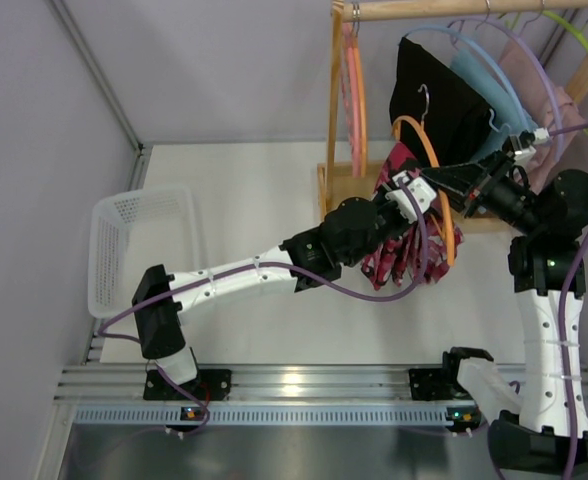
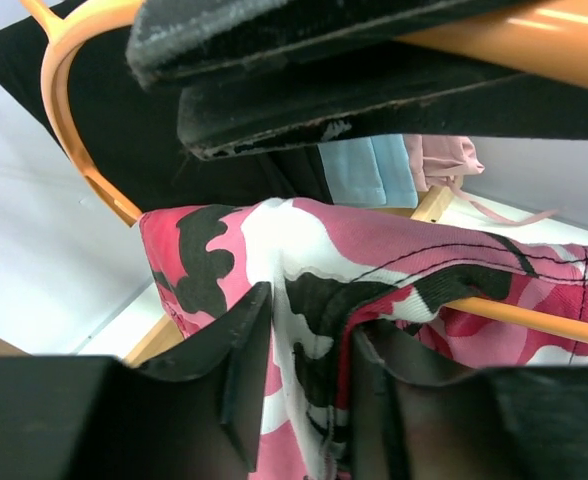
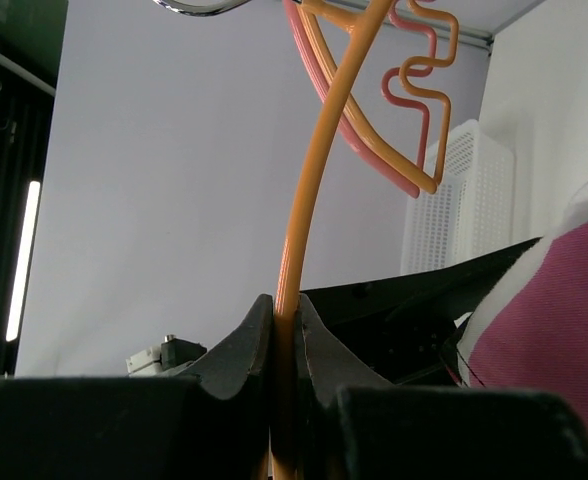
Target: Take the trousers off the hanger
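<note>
The pink, white and black camouflage trousers (image 1: 414, 250) hang over the lower bar of an orange hanger (image 1: 411, 121), in front of the rack. My left gripper (image 1: 406, 195) is partly open around a fold of their top edge; in the left wrist view (image 2: 309, 370) the cloth (image 2: 394, 240) fills the gap between the jaws, draped over the bar (image 2: 534, 322). My right gripper (image 1: 436, 180) is shut on the hanger's upper arm, with the orange rod (image 3: 309, 200) pinched between its jaws (image 3: 285, 320). The plain black trousers (image 1: 434, 95) hang on the rack behind.
A wooden clothes rack (image 1: 336, 120) stands at the back right with a pink hanger (image 1: 354, 80), a blue cloth (image 1: 489, 75) and a pink cloth (image 1: 539, 100). A white mesh basket (image 1: 139, 240) sits on the table at the left.
</note>
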### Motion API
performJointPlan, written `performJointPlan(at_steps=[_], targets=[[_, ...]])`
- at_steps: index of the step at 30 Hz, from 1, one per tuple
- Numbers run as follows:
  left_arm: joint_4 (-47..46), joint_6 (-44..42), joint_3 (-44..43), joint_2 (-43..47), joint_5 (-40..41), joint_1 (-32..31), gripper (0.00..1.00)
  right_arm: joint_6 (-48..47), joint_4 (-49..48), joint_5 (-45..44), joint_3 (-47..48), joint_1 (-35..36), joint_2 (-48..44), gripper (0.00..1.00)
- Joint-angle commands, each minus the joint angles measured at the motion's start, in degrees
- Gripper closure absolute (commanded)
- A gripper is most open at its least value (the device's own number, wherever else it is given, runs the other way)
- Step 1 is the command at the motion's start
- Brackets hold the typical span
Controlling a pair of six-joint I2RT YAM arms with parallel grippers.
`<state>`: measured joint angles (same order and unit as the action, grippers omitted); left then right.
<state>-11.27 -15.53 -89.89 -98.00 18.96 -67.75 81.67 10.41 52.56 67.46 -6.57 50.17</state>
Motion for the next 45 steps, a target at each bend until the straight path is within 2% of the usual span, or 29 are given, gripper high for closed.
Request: performJointPlan(at_steps=[1,6,10,22,25,26,29,32,35,41,45], targets=[[-3.9,1.9,-1.1,0.7,-0.9,0.6,0.61,-0.2,-7.1,0.7,5.7,-0.3,-0.9,1.00],[-3.9,1.9,-1.4,-0.2,-0.9,0.6,0.57,-0.2,-6.5,0.4,6.2,-0.2,-0.8,1.00],[-2.5,2.1,-3.3,-2.1,0.6,0.6,0.48,-0.2,-5.8,-0.1,7.1,-0.1,-1.0,1.00],[-1.6,2.1,-5.2,-5.3,5.0,0.9,0.46,-0.9,-4.1,0.0,9.1,-0.2,-1.0,1.00],[-1.4,2.5,-5.2,-5.4,6.1,1.6,0.57,-1.0,-3.7,0.2,9.4,-0.2,-1.0,1.00],[-1.4,2.6,-5.1,-5.4,6.3,1.7,0.66,-1.2,-3.6,0.1,9.4,-0.2,-1.1,1.00],[-0.8,2.3,-5.2,-5.4,6.4,2.7,0.79,-1.1,-3.4,0.3,9.8,-0.2,-1.0,1.00],[-0.7,2.3,-5.2,-5.5,5.9,3.2,0.86,-1.0,-3.6,0.2,10.2,-0.2,-0.9,1.00],[-0.6,2.4,-5.6,-5.5,4.9,4.0,1.00,-1.1,-3.5,0.2,10.1,-0.1,-1.0,1.00],[-0.6,2.4,-6.8,-4.7,3.6,4.6,1.00,-2.2,-3.6,-0.2,8.0,-0.2,-1.7,1.00],[-0.6,1.3,-8.6,-3.7,1.7,4.6,1.00,-3.7,-3.4,-0.7,3.0,-0.2,-2.4,1.00]])
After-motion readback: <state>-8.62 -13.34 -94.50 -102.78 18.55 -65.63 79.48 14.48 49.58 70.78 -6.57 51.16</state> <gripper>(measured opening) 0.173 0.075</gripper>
